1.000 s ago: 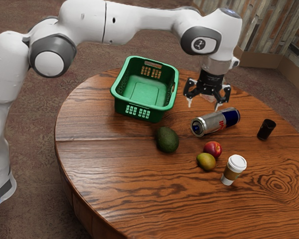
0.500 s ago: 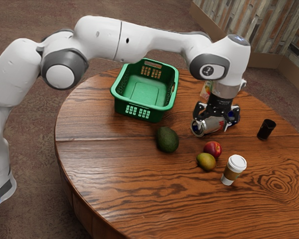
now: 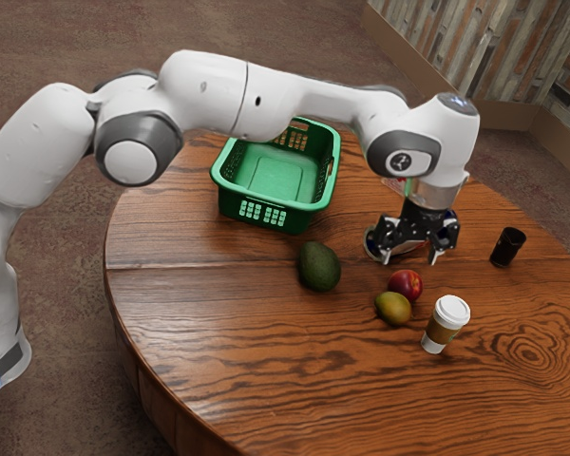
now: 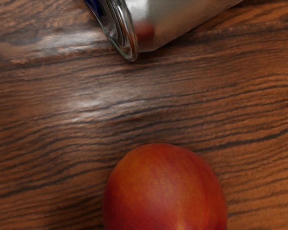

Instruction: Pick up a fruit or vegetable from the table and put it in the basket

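The robot arm [image 3: 309, 100] bears a round emblem [image 3: 402, 163] on its wrist joint, its figure too small to make out. Below, the claw [image 3: 409, 256] stands wide, its two fingers well apart with nothing gripped, close by the can [image 3: 371, 243] and the peach [image 3: 406, 284]. The can lies on its side, silver with blue at one end; its label is mostly hidden by the claw. The paper cup [image 3: 445, 324], upright with a white lid, has a brown sleeve whose markings, if any, are too small to read. The peach is on the table [image 3: 266, 370], with the mango [image 3: 393, 308] right beside it and the avocado [image 3: 319, 267] nearer the green basket [image 3: 275, 216], which sits toward the table's far edge. A black cup [image 3: 507, 247] stands near the rim at the exterior view's right. The table is round, of glossy reddish-brown wood with dark wavy grain and a knot. Around it spreads a mottled brown floor [image 3: 47, 38], meeting a patchwork wall [image 3: 465, 52] of brick and weathered boards above a brown baseboard [image 3: 499, 114].
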Action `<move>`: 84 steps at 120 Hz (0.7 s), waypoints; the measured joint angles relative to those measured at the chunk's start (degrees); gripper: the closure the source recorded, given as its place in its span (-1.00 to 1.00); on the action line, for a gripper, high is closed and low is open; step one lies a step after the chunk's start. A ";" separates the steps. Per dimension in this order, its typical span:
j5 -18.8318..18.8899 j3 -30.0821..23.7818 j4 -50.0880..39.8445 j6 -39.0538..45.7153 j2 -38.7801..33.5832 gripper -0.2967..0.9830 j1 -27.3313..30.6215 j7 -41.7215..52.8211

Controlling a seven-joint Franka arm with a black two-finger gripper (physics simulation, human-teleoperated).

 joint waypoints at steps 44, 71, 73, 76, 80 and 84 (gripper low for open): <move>-0.06 -0.04 1.06 1.24 3.64 -0.53 1.34 -1.14; -0.12 -0.22 2.07 1.46 4.28 -0.53 1.07 -1.56; -0.13 -0.23 2.07 1.47 4.30 -0.53 1.04 -1.58; -0.14 -0.26 2.07 1.54 4.43 -0.53 0.97 -1.62; -0.15 -0.29 2.08 1.64 4.63 -0.53 0.90 -1.66; -0.16 -0.30 2.08 1.74 4.78 -0.53 0.82 -1.71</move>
